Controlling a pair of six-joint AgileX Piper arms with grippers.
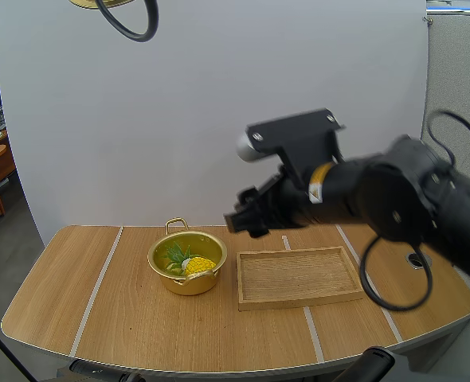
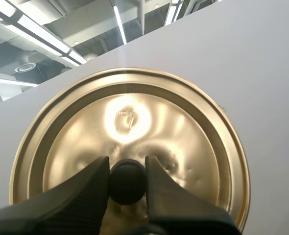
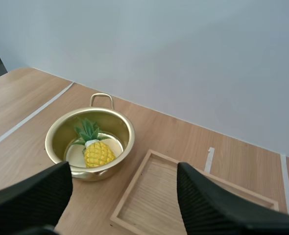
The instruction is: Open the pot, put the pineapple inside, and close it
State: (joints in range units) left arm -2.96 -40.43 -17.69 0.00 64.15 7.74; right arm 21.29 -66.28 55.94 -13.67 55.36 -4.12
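Right arm (image 1: 394,199), right of frame: bulky, rounded, matte black, one yellow label (image 1: 321,189); its fingers (image 3: 218,205) are black and ribbed.

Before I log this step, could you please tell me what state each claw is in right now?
Left claw: closed on the lid by its knob.
Right claw: open, holding nothing.

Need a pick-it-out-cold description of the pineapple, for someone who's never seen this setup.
On the wooden table, beside the wooden tray, stands an open golden pot. The pineapple lies on the bottom of that pot. It is a small yellow fruit with a cross-hatched skin and a green leafy crown, the only yellow-and-green thing among plain wood and shiny metal.
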